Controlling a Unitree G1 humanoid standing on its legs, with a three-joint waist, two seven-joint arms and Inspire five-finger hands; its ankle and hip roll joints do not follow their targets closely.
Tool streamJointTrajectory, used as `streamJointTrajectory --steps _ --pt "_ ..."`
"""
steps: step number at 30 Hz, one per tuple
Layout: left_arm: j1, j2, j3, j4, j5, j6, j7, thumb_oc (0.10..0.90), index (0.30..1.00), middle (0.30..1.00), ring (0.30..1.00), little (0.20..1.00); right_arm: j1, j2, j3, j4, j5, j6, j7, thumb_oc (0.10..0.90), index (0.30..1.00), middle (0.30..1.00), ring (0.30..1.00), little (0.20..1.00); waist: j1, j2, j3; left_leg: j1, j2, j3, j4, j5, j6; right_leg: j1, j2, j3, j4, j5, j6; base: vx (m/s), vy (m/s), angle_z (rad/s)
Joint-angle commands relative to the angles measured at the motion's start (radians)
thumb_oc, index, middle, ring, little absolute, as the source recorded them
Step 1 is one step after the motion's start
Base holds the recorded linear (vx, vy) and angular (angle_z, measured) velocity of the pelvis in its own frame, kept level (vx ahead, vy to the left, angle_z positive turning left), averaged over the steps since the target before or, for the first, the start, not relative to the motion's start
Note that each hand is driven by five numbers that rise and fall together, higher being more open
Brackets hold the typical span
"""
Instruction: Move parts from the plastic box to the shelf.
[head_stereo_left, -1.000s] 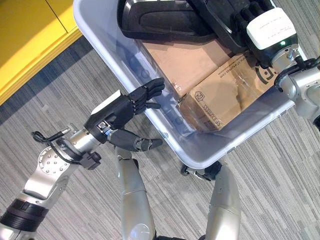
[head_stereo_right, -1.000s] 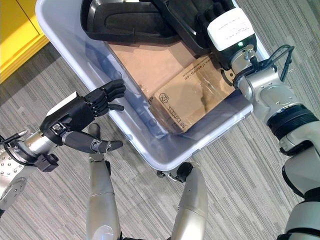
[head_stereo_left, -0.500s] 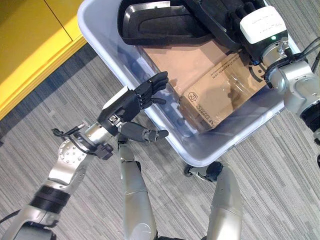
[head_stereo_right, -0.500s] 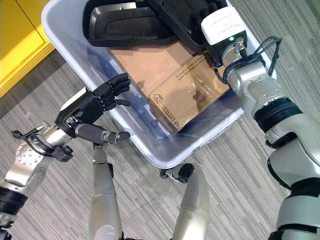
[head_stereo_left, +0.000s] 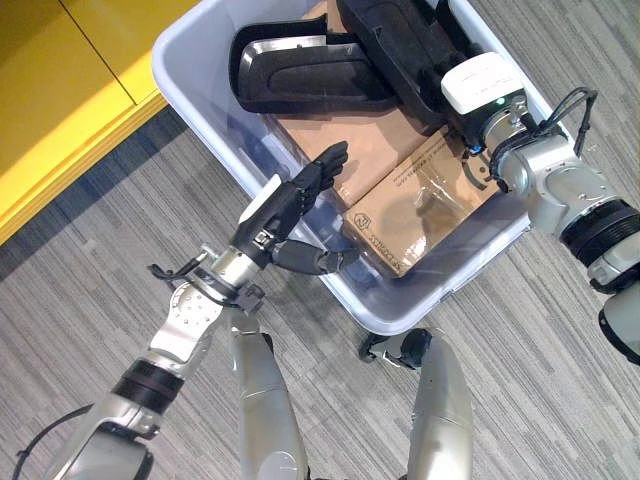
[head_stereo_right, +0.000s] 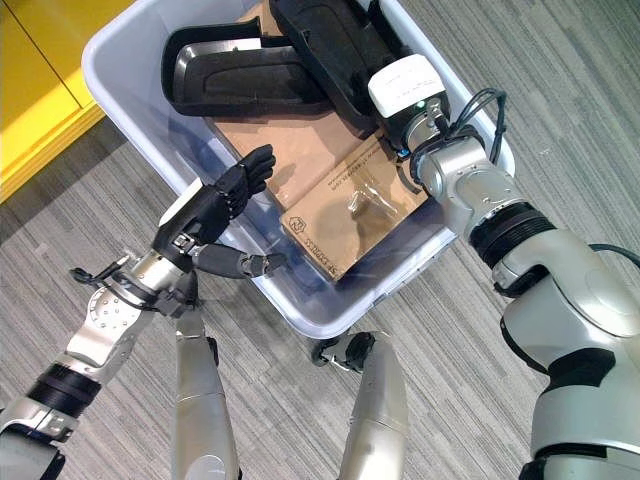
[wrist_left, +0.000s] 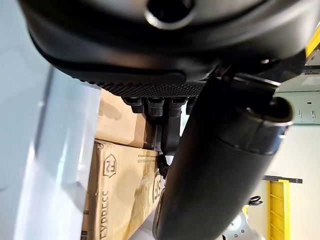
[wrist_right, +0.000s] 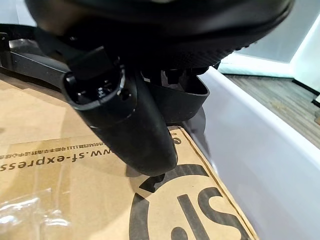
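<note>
Black moulded parts (head_stereo_left: 310, 68) lie at the far end of the pale plastic box (head_stereo_left: 200, 45), resting on cardboard cartons (head_stereo_left: 415, 205) that cover its floor. The right hand (head_stereo_right: 400, 85) is inside the box, down against the nearer of the two black parts, whose long axis runs from that hand away toward the far wall. Its fingers are tucked behind the white-backed palm and the part's edge, so I cannot tell whether they grip it or merely rest there; in the right wrist view the thumb hangs just above the carton.

The left hand (head_stereo_left: 290, 200) hovers over the box's near rim, fingers straight and spread, thumb apart, holding nothing. The second part lies beyond its fingertips, across the carton, long axis crosswise to its reach.

The right hand is plainly nearer, so the lift likely falls to it.
</note>
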Motion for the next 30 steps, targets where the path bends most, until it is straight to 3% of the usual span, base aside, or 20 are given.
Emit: streamJointTrajectory --steps 1,7,8,13,20,30 --pt "-0.036 -0.049 -0.048 0.015 0.037 0.061 0.018 0.9 1.0 1.0 1.0 1.0 0.06 0.142 0.021 -0.061 0.115 -0.121 0.164 0.9 1.0 1.0 1.0 1.0 -0.021 -0.009 0.063 -0.033 0.029 0.011 0.093 -0.038 -0.007 0.041 0.034 0.04 -0.004 0.074 0.117 0.01 0.03 -0.03" --pt "-0.031 -0.063 -0.045 0.002 0.054 0.077 0.026 0.9 1.0 1.0 1.0 1.0 0.07 0.163 0.035 -0.106 0.165 -0.125 0.302 0.9 1.0 1.0 1.0 1.0 -0.017 -0.016 0.063 -0.022 0.03 0.015 0.088 -0.04 -0.008 0.058 0.036 0.039 -0.017 0.077 0.118 0.0 0.011 -0.01" --pt "-0.025 -0.066 -0.042 -0.009 0.058 0.083 0.031 0.9 1.0 1.0 1.0 1.0 0.074 0.176 0.04 -0.127 0.179 -0.109 0.358 0.9 1.0 1.0 1.0 1.0 -0.015 -0.017 0.063 -0.02 0.03 0.014 0.088 -0.039 -0.009 0.065 0.036 0.038 -0.021 0.078 0.118 0.0 0.0 0.0" --pt "0.002 -0.075 -0.033 -0.031 0.076 0.082 0.035 0.9 1.0 1.0 1.0 1.0 0.089 0.214 0.033 -0.154 0.227 -0.059 0.423 0.9 1.0 1.0 1.0 1.0 -0.004 -0.016 0.063 -0.004 0.028 0.017 0.078 -0.039 -0.008 0.087 0.037 0.038 -0.035 0.083 0.122 0.01 0.027 0.0" --pt "0.018 -0.098 -0.03 -0.045 0.096 0.089 0.035 0.9 1.0 1.0 1.0 1.0 0.099 0.262 -0.006 -0.115 0.237 -0.001 0.373 0.9 1.0 1.0 1.0 1.0 0.01 -0.007 0.063 0.007 0.022 0.015 0.08 -0.044 -0.005 0.116 0.036 0.042 -0.055 0.088 0.123 0.01 0.032 0.01" --pt "-0.01 -0.125 -0.045 -0.039 0.1 0.105 0.077 0.9 1.0 1.0 1.0 1.0 0.092 0.291 -0.055 -0.081 0.228 0.019 0.294 0.9 1.0 1.0 1.0 1.0 0.007 0.003 0.063 0.027 0.015 0.025 0.088 -0.058 -0.003 0.143 0.031 0.056 -0.068 0.09 0.126 0.0 0.062 0.0"
